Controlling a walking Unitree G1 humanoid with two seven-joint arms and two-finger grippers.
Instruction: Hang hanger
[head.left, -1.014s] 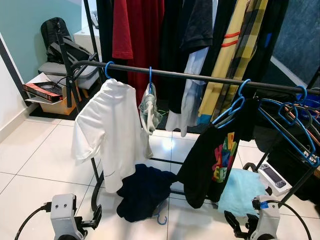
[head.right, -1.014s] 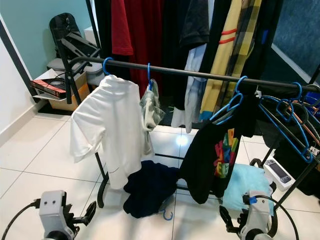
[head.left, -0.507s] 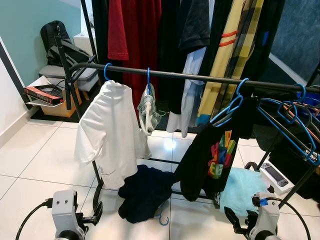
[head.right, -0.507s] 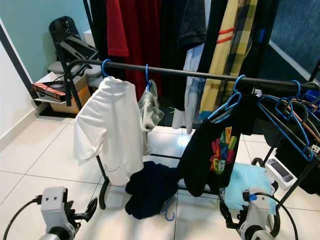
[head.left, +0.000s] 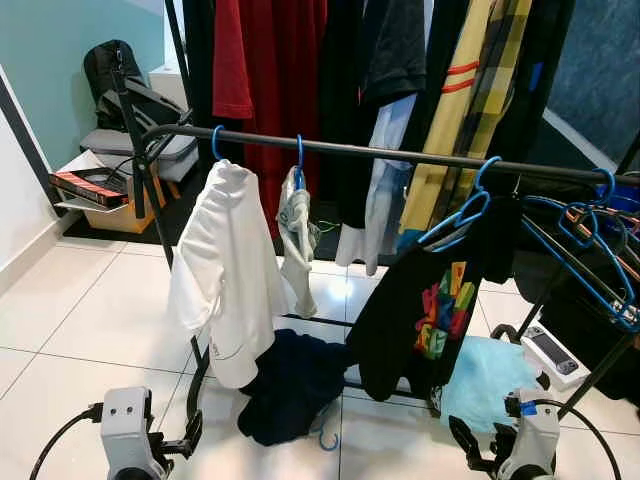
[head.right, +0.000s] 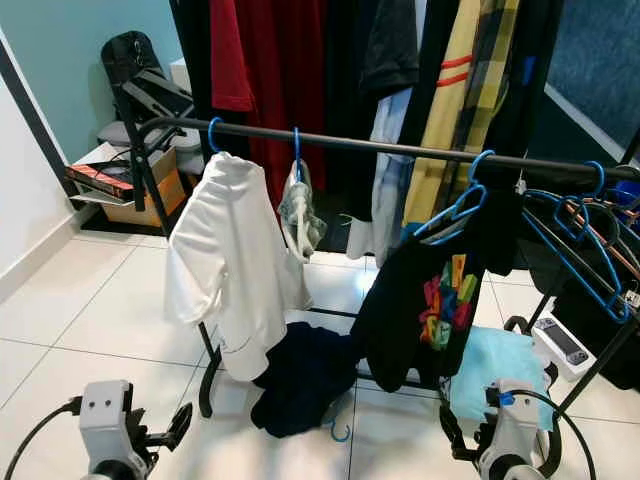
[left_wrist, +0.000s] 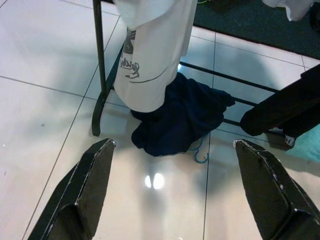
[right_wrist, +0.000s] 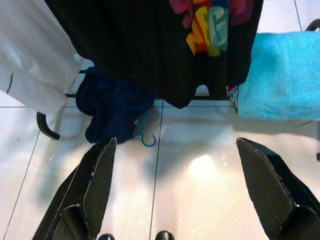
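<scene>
Across the middle of the frame runs a black clothes rail (head.left: 400, 155), and from it hang, left to right, a white shirt (head.left: 228, 270) on a blue hanger, a small pale garment (head.left: 297, 225) on another blue hanger, and a black T-shirt with a colourful print (head.left: 425, 305) on a third. At the right end of the rail several bare blue hangers (head.left: 590, 250) are bunched together. Behind the rail, in the upper part of the frame, hang a red garment (head.left: 265, 70), dark clothes and a yellow plaid piece (head.left: 470, 90). Low in the centre, on the white tiled floor (head.left: 90, 320), lies a heap of dark navy cloth (head.left: 295, 385) against the rack's base, and a blue hanger's hook (head.left: 322, 440) pokes out from its lower edge, lying on the tile. Lower right of that, a turquoise cloth (head.left: 485, 380) sits under the black T-shirt's hem. At the bottom left corner the left gripper (left_wrist: 172, 150) hangs low over the floor with its fingers spread wide and nothing between them; at the bottom right the right gripper (right_wrist: 175, 150) is likewise wide apart and empty, the navy heap and hook ahead of it. A backpack (head.left: 115, 70) and boxes stand at the upper left by the teal wall.
</scene>
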